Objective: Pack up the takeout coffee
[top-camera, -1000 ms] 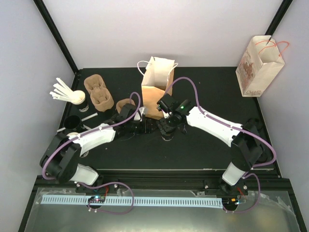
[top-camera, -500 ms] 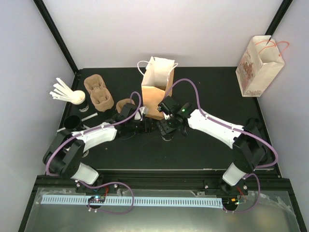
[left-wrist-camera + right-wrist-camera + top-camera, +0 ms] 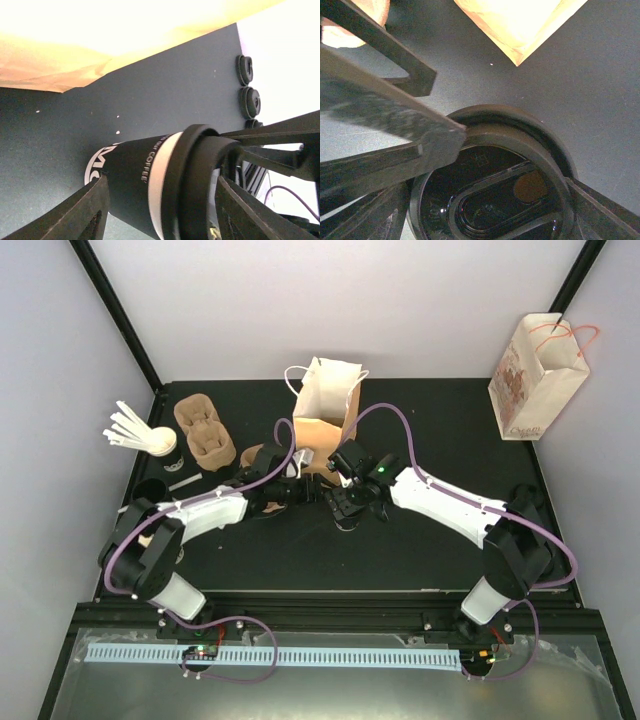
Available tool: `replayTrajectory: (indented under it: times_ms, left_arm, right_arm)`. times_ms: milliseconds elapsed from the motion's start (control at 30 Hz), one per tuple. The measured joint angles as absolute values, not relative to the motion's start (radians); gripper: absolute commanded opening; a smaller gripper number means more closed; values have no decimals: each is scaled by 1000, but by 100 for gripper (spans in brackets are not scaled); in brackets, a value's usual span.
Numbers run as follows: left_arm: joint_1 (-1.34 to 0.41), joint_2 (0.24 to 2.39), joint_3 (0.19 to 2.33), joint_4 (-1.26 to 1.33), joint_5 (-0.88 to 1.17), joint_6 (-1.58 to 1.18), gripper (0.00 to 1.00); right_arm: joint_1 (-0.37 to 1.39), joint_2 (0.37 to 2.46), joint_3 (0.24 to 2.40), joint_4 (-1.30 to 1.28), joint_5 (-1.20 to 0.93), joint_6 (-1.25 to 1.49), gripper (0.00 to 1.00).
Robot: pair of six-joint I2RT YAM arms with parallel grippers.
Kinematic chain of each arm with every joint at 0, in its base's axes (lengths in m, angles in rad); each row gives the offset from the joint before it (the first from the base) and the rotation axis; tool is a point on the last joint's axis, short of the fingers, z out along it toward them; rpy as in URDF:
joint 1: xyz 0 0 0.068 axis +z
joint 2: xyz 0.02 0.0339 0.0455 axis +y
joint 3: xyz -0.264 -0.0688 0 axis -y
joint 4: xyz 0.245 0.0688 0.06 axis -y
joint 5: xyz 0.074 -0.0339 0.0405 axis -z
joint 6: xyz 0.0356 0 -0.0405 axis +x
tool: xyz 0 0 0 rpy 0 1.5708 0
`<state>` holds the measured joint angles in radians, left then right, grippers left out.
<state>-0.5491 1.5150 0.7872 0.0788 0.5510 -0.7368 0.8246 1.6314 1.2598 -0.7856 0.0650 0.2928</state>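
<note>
- Both grippers meet mid-table, just in front of the brown bag. The right gripper (image 3: 487, 187) comes down over the drink, its fingers set against opposite sides of the lid's rim, so it looks clamped on the lid. The left gripper (image 3: 161, 182) reaches in from the side with its fingers well apart. The cup sits between them in its own view, one finger overlapping the dark wrap and the other by the lid. I can't tell whether it is actually squeezing.
- The black table (image 3: 450, 440) carries everything.
- The brown bag (image 3: 322, 435) stands open at back centre, white handles up.
- A printed bag (image 3: 535, 380) sits at the far right, well apart from the action.
- Brown pulp carriers (image 3: 205, 432) lie at the far left, with a bunch of white stirrers (image 3: 128, 428) beside them.
- The takeout coffee cup (image 3: 130, 180) is small and tapered, between the two grippers. It has a dark wrap with white lettering that includes "COFFEE", and a white paper band shows just under the lid. I can't tell whether it rests on the table or is lifted.
- The lid (image 3: 495, 205) is black, round and seated on the cup. It has a raised ring and an oval recess with a small brownish spot in it.
</note>
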Motion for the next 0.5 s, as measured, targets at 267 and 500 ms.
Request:
replayTrajectory:
  times_ms: [267, 500]
  left_arm:
    - [-549, 1591, 804, 129, 609, -750, 50]
    - [-549, 1613, 815, 150, 633, -753, 46]
  right_arm:
    - [824, 1628, 1254, -779, 64, 293, 83]
    - [824, 1622, 1243, -767, 64, 292, 83]
